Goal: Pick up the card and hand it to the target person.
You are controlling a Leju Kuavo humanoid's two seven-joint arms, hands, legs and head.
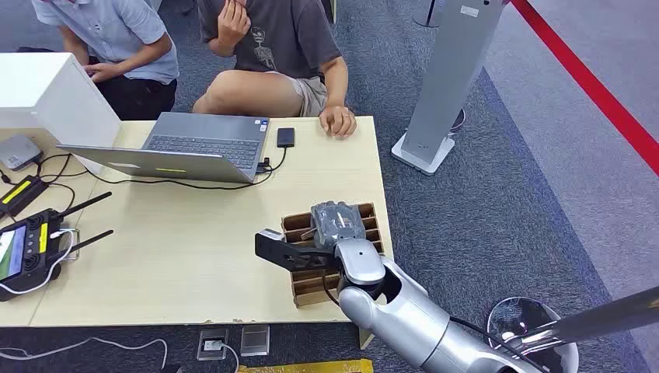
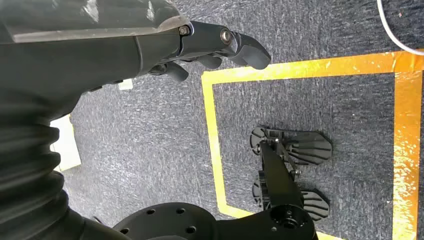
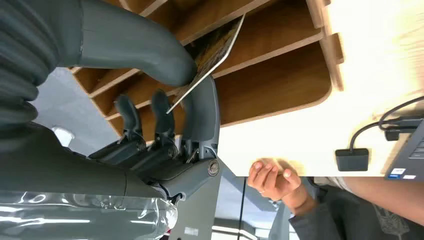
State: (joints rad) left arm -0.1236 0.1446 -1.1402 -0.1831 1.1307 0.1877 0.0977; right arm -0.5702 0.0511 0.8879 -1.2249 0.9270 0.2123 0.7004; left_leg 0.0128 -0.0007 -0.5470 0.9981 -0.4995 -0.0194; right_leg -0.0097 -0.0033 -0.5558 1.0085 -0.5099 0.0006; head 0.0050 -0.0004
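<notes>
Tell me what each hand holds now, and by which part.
The right hand pinches the card by its lower edge, between thumb and a finger, over the wooden rack. The left hand holds nothing.

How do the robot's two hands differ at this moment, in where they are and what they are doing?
The right hand reaches into the wooden slotted rack on the table; the left hand hangs over carpet marked with yellow tape. The right hand pinches the card between thumb and fingers; the left hand holds nothing, its fingers curled. Both have the same grey and dark build.
</notes>
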